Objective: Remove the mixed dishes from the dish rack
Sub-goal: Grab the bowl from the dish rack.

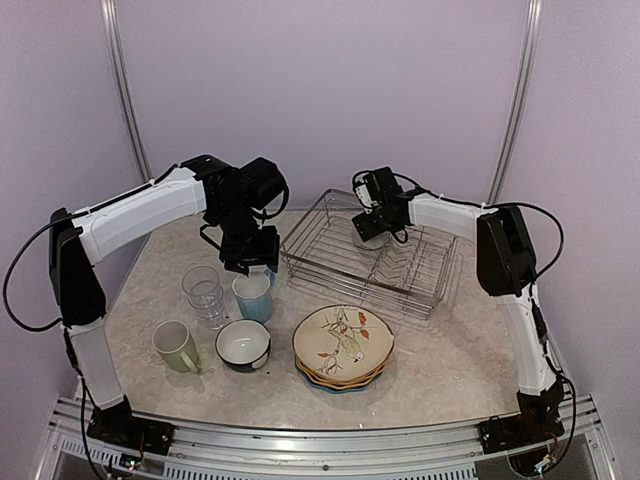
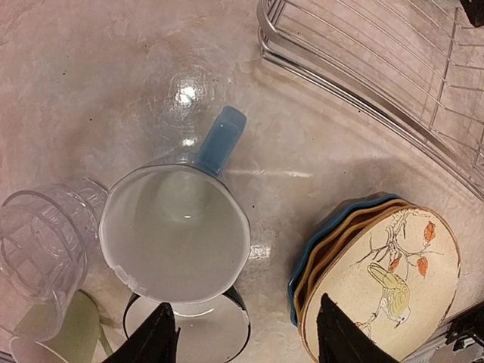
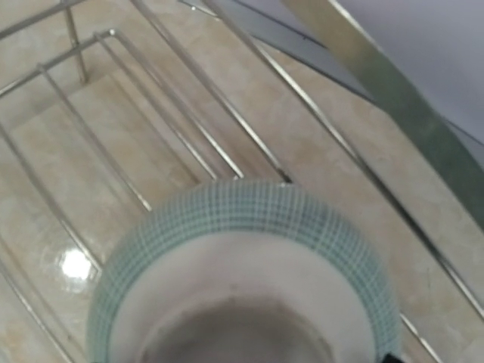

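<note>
Seen from my remote station: a polished, bright metal-wire dish rack (image 1: 420,280) and a glossy, marble-look counter (image 2: 113,68) showing a white reflected glare. The light blue mug (image 2: 178,238) and bird-print plate (image 2: 386,283) look like smooth glazed ceramic, the plate's face speckled. The glasses (image 1: 205,292) are clear, ribbed glass.

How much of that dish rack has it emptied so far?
Nearly all. Already on the table: the stack of scalloped plates, the clear glasses, the pale green mug, a small dark-outside bowl, and the light blue mug under the open left gripper. Not yet in hand: the right gripper is down in the silver wire dish rack at a bowl with a green checked rim; its jaws are still closing. Left: seemingly only that bowl.
</note>
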Action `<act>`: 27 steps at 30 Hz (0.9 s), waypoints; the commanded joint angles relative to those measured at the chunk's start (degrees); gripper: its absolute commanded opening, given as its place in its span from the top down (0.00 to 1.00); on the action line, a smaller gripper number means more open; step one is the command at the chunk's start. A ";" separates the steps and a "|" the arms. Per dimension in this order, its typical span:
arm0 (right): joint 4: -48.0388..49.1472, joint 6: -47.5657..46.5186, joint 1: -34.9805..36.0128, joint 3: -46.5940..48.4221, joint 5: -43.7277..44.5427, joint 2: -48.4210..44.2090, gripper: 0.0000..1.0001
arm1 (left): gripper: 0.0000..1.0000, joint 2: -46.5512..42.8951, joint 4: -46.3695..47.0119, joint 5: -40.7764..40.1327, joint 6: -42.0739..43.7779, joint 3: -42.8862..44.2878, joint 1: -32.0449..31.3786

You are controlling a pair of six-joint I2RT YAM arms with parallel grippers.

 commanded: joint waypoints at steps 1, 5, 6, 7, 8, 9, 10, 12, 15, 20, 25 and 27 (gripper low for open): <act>-1.42 -0.20 0.43 2.97 1.28 2.78 0.26 | 0.40 -2.44 -0.27 -0.92 0.10 -0.29 -0.71; -1.89 -0.20 0.44 4.13 1.59 3.64 0.28 | 0.40 -3.17 -0.24 -0.79 0.09 -0.36 -0.98; -1.85 -0.26 0.45 4.10 1.64 3.58 0.28 | 0.40 -3.21 -0.25 -0.83 0.08 -0.38 -1.02; -1.94 -0.31 0.43 4.10 1.72 3.45 0.31 | 0.39 -3.29 -0.25 -0.82 0.00 -0.38 -1.07; -2.03 -0.22 0.40 4.10 1.89 3.42 0.34 | 0.39 -3.30 -0.29 -0.78 0.01 -0.38 -1.15; -2.00 -0.20 0.45 3.96 1.86 3.29 0.38 | 0.39 -3.37 -0.30 -0.82 -0.01 -0.38 -1.24; -1.90 -0.20 0.46 3.85 1.87 3.18 0.40 | 0.39 -3.39 -0.26 -0.91 -0.01 -0.46 -1.21; -1.83 -0.17 0.41 3.83 1.91 3.10 0.45 | 0.39 -3.51 -0.33 -0.98 -0.06 -0.47 -1.25; -1.68 -0.11 0.50 3.87 1.66 2.97 0.57 | 0.39 -3.72 -0.42 -1.11 -0.14 -0.47 -1.25; -0.38 -0.37 0.78 3.51 1.60 1.95 0.77 | 0.38 -4.67 -0.50 -1.96 -0.26 -0.55 -1.27; 2.76 0.03 1.17 1.19 1.11 -0.55 0.88 | 0.36 -5.80 -0.48 -2.40 -0.67 -0.69 -1.25; 5.09 0.63 1.37 -0.91 0.10 -3.04 0.92 | 0.35 -6.19 -0.39 -2.49 -0.86 -0.77 -1.25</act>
